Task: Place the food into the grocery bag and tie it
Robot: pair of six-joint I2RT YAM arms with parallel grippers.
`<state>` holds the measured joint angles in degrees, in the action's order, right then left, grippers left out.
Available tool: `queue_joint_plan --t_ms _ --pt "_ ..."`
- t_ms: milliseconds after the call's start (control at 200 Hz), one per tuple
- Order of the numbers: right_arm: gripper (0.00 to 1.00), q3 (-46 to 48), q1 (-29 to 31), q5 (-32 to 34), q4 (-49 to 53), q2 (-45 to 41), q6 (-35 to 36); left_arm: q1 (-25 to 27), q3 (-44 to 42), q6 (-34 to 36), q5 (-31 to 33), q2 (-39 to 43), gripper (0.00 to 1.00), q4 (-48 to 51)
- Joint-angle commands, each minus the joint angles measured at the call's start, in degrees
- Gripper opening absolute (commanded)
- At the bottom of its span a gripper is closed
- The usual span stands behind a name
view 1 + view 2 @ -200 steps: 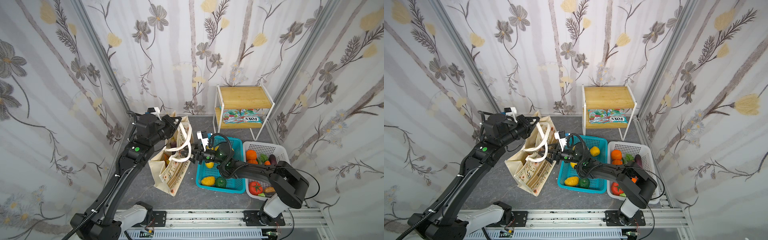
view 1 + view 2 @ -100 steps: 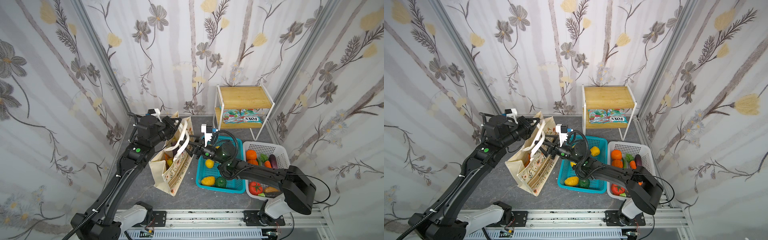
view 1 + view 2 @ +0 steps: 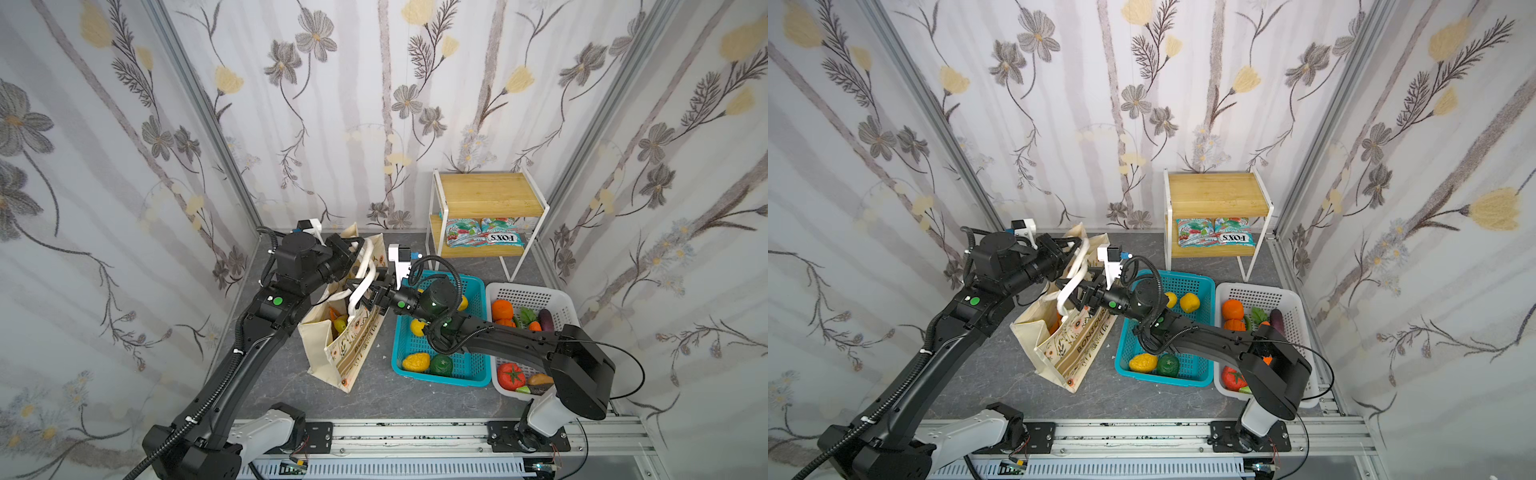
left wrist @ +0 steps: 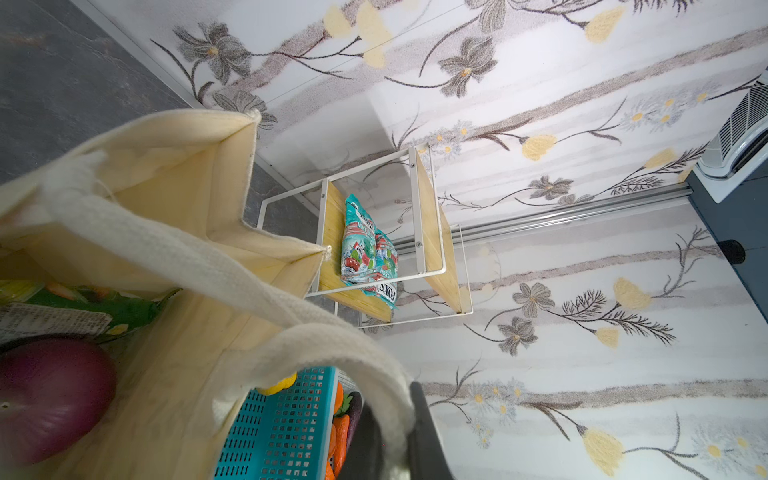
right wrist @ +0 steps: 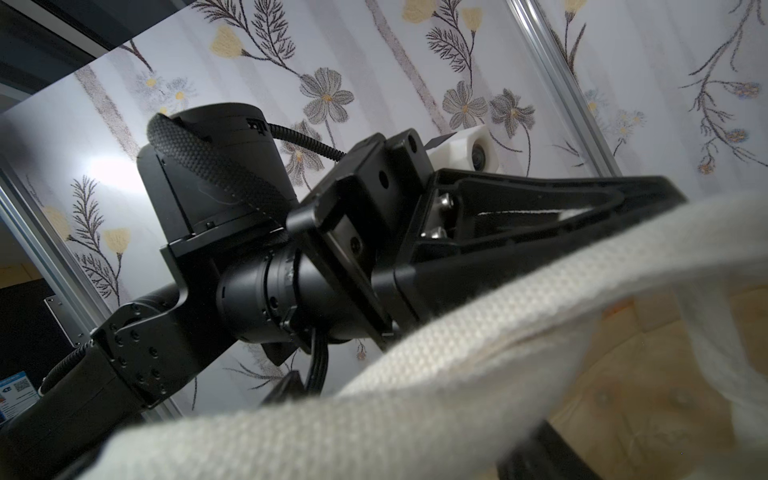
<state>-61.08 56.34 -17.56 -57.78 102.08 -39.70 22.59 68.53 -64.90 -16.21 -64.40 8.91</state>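
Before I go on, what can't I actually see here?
- Right gripper hold: too small in both top views; blurred handle fills its wrist view.
- Bag contents: mostly behind its walls in both top views.
- White basket, near end: right arm covers it.

Coarse cloth is being set against moulded plastic, wood and metal

The grocery bag [image 3: 353,351] is being seen as matt cream canvas and its handles [image 5: 415,374] as wide, rough woven straps. A purple toy vegetable [image 4: 50,399] inside is being lit to a smooth gloss. The teal basket [image 3: 467,365] and white basket [image 3: 523,293] are being shown as perforated plastic, the shelf [image 3: 486,193] as pale grained wood in a white-painted metal frame, its packets [image 3: 478,235] as glossy film, the desk [image 3: 395,399] as matt grey stone-look, and the left arm [image 3: 249,345] and right arm [image 3: 511,343] as matt black.
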Motion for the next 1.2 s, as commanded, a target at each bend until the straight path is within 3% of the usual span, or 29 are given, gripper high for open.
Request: queue_joint_plan --t_ms 0,60,105,205,280,425,590,894,1039,1194 --pt "0.49 -0.3 0.1 1.8 -3.8 0.3 -1.3 0.0 0.1 0.6 0.4 0.3 0.00 -1.6" --pt "0.32 0.8 0.1 2.2 -5.1 0.0 -2.0 -0.1 0.1 0.9 1.1 0.7 0.00 -1.6" --pt "0.13 1.7 0.1 2.4 -5.5 -0.5 -2.3 -0.3 0.2 1.3 2.1 1.1 0.00 -1.6" --pt "0.00 4.1 0.0 4.2 -2.2 -2.6 -2.5 -2.7 0.3 1.3 3.9 1.4 0.00 -1.5" --pt "0.00 4.2 -0.3 6.9 5.6 -4.6 -2.3 -6.3 0.8 1.1 4.4 1.3 0.00 -1.5" --pt "0.00 -3.0 -0.8 14.0 33.1 -7.2 0.7 -13.9 2.5 0.1 4.3 0.5 0.00 -1.5" --pt "0.00 -11.8 -2.2 16.2 50.5 -6.5 3.9 -18.2 7.2 0.1 3.7 -1.9 0.00 -1.5" --pt "0.00 -17.4 -11.5 18.1 63.6 -5.5 5.1 -27.7 12.2 -1.0 0.6 -4.4 0.00 -1.5" --pt "0.00 -15.7 -14.2 19.1 65.3 -5.5 5.7 -32.5 11.6 -1.5 -1.5 -4.0 0.00 -1.6" --pt "0.00 -15.4 -15.0 27.6 71.9 -3.8 8.4 -37.1 10.0 -2.2 -4.0 -3.1 0.00 -1.6"
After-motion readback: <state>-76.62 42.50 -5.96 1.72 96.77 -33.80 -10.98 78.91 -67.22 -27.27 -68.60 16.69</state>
